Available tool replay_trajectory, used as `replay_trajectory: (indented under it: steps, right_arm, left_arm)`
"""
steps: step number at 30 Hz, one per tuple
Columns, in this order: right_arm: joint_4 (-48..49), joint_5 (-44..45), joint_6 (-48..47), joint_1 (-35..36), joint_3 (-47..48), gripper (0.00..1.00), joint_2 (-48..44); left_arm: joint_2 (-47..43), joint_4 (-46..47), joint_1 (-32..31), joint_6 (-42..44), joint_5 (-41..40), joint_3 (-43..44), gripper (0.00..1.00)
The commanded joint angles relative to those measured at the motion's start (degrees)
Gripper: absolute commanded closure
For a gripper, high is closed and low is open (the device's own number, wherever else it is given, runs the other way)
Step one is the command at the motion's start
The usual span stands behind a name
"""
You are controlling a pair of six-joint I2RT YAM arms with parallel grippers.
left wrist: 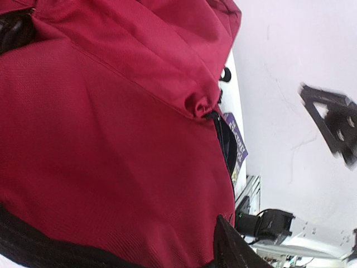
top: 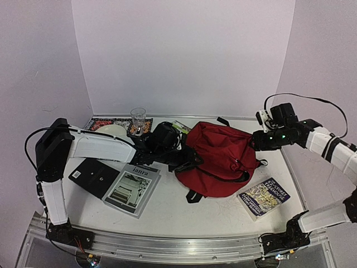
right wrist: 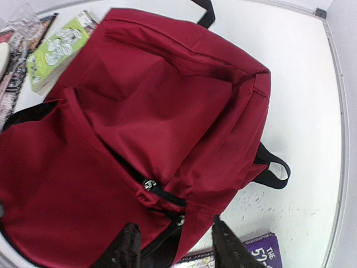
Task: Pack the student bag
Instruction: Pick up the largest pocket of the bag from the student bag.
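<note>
The student bag (top: 223,156) is a dark-red backpack lying in the middle of the table, and its fabric (left wrist: 111,139) fills the left wrist view. My left gripper (top: 188,159) is pressed against the bag's left edge. Only one finger (left wrist: 231,248) shows against the fabric, so its state is unclear. My right gripper (right wrist: 175,245) hangs open just above the bag (right wrist: 139,111), near its right end. Both of its fingers are apart over the black zip and the metal zip pulls (right wrist: 148,185). A black carry loop (right wrist: 273,167) sticks out on the right.
A purple book (top: 263,197) lies right of the bag, near the front. A grey booklet (top: 133,188) and a black notebook (top: 93,176) lie to the left. At the back stand a glass (top: 138,118), a green book (top: 181,127), a white bowl (top: 110,131) and a patterned mat (top: 103,123).
</note>
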Motion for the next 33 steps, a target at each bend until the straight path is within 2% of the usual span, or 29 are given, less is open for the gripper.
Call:
replay_trajectory:
  steps: [1, 6, 13, 19, 25, 30, 33]
  right_arm:
    - [-3.2, -3.7, 0.4, 4.5, 0.4, 0.46, -3.9]
    - [-3.2, -3.4, 1.1, 14.9, 2.2, 0.34, -1.8]
    - [-0.8, -5.6, 1.7, 23.4, 4.4, 0.27, 3.1]
    - [0.7, -5.6, 1.9, 28.9, 8.3, 0.24, 9.2]
    - [1.4, -2.6, 1.1, 31.9, 12.5, 0.19, 16.2]
    - [1.9, 1.9, 0.0, 31.9, 14.1, 0.19, 20.8]
    - [1.9, 4.8, -0.3, 31.9, 14.3, 0.22, 23.3]
  left_arm:
    - [-4.1, 2.2, 2.2, -0.1, -2.0, -1.3, 0.44]
    - [-8.9, 2.1, 3.7, -0.4, -2.5, -5.8, 0.40]
    - [-16.2, 2.1, 5.7, -0.9, -5.3, -13.3, 0.37]
    - [-18.4, 2.1, 5.9, -1.9, -6.1, -17.9, 0.36]
    - [-20.7, 2.0, 6.1, -2.7, -7.5, -21.1, 0.36]
    - [-21.9, 2.0, 6.3, -3.1, -7.6, -22.7, 0.35]
    - [-21.6, 2.1, 6.3, -3.1, -7.4, -22.5, 0.35]
